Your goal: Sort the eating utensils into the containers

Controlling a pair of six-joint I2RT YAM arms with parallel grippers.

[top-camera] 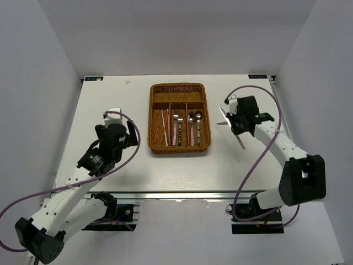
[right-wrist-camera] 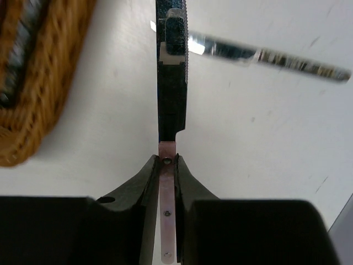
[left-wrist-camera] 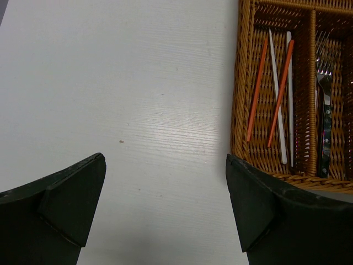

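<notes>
Left wrist view, left claw [left-wrist-camera: 165, 160]: black fingers spread wide and holding nothing, over the bare white worktop [left-wrist-camera: 138, 83].
Right claw [right-wrist-camera: 166, 161]: near the worktop's right edge, pinched tight on a slim pink-handled metal utensil [right-wrist-camera: 167, 187] seen edge-on.
Blurred silver strip [right-wrist-camera: 265, 55]: slants right from that utensil's far end. I cannot tell whether the two are joined.
Rectangular brown woven wicker tray [top-camera: 179, 149]: far middle of the worktop, between the claws. The left claw's right finger hides part of its near rim.
Left narrow compartment: thin red chopsticks [left-wrist-camera: 257, 88] and thin white chopsticks [left-wrist-camera: 277, 105].
Middle compartment: dark-handled silver fork [left-wrist-camera: 324, 94].
Right compartment: small silver spoons [top-camera: 194, 118].
</notes>
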